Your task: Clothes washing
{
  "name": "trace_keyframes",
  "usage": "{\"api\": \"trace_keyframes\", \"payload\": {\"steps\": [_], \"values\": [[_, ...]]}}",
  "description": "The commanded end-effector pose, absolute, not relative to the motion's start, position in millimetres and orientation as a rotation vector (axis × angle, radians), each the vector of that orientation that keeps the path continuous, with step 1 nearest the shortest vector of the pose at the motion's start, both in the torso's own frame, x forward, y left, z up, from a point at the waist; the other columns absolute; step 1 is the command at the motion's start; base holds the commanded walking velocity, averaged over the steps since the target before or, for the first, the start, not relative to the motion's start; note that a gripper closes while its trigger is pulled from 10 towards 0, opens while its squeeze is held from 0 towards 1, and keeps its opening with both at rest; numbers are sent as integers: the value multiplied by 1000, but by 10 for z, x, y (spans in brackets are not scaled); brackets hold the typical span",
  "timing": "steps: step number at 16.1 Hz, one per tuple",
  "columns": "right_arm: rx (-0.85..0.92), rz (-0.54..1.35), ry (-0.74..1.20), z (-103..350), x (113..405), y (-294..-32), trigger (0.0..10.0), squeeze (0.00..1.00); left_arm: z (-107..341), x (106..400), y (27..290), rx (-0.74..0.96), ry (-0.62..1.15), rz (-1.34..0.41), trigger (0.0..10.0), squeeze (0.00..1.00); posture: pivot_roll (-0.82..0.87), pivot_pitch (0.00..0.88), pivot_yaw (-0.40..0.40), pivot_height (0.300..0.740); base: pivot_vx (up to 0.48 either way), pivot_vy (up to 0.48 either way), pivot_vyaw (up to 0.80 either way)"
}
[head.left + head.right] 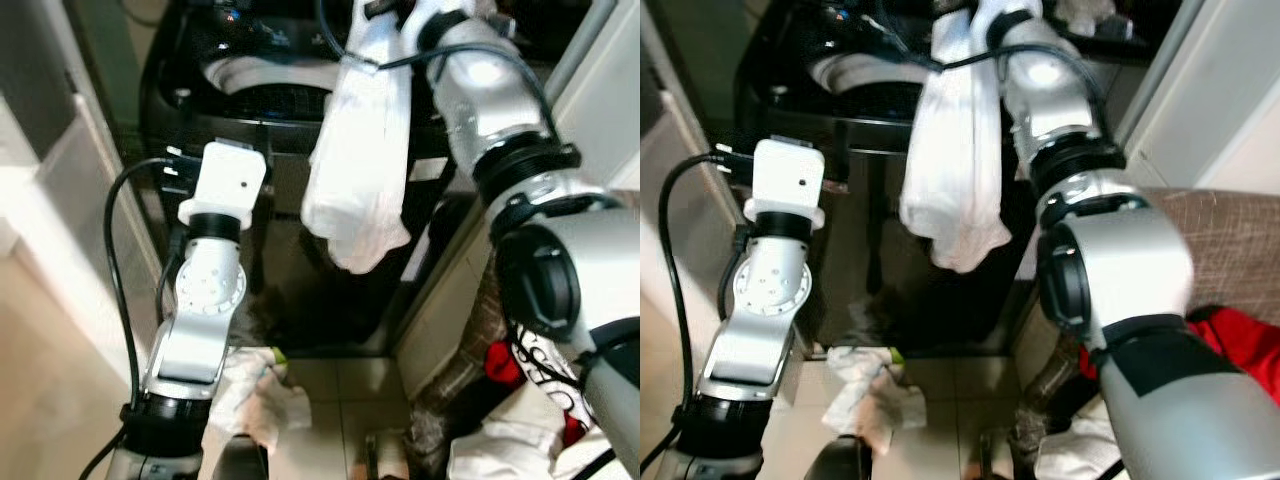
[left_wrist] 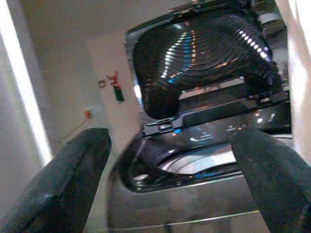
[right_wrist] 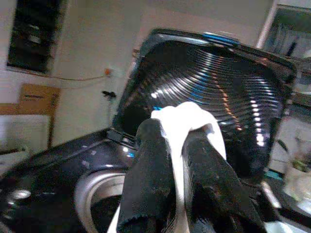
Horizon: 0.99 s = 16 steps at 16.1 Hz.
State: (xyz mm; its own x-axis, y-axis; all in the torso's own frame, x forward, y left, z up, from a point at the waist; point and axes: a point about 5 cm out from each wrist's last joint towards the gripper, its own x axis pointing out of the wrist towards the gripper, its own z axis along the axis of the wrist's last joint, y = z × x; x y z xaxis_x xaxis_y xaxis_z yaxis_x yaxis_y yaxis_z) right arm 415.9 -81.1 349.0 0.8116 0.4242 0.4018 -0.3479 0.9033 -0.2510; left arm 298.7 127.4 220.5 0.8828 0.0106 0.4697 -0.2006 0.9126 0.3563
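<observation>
Your right gripper (image 3: 177, 160) pinches a white cloth (image 1: 358, 150) that hangs in front of the washer (image 1: 250, 90), near its open drum (image 2: 204, 162), lid (image 3: 214, 92) raised, while your left gripper (image 2: 170, 184) hovers to the left, fingers spread and empty.

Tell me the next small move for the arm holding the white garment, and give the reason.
Probably carry the right gripper forward over the washer's drum opening before letting go: the white garment hangs down the washer's front, short of the opening, and the lid stands raised.
</observation>
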Motion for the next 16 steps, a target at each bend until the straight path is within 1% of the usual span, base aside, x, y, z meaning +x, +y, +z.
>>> {"api": "trace_keyframes", "payload": {"steps": [1,3,5,8,9,10,11,12,14,16], "values": [[-150,395,-503,3611,4147,-876,10000,0,2191,2991,1273,409,-467,119,10000,0,91,0,-92,740,0,0,450],[-143,378,-502,3618,4152,-907,10000,0,2168,2991,1280,412,-451,120,10000,0,91,0,-92,740,0,0,444],[-122,350,-502,3640,4159,-956,10000,63,2076,3002,1330,378,-392,123,10000,0,91,0,-92,740,0,0,434],[-118,337,-496,3634,4165,-968,10000,90,2058,2991,1304,391,-386,106,10000,0,90,0,-93,740,0,0,431],[-134,324,-512,3639,4159,-970,10000,90,2051,2994,1305,408,-380,108,10000,0,90,0,-93,740,0,0,444],[-202,244,-549,3680,4151,-1006,10000,0,2060,2986,1285,392,-390,70,10000,0,92,0,-93,740,0,0,0],[-237,175,-613,3771,4122,-1047,10000,0,2089,2959,1263,382,-418,35,10000,0,92,0,-93,740,409,0,0],[-294,63,-734,3981,4050,-1118,10000,0,2135,2934,1239,401,-453,10,10000,0,92,0,-93,740,480,0,0],[-318,31,-828,4226,3965,-1124,10000,0,2189,2930,1227,381,-485,9,10000,0,82,0,-86,740,480,0,0],[-294,45,-776,4231,3996,-1121,10000,0,2203,2944,1226,375,-491,18,10000,0,83,0,-90,740,480,0,0]]}}
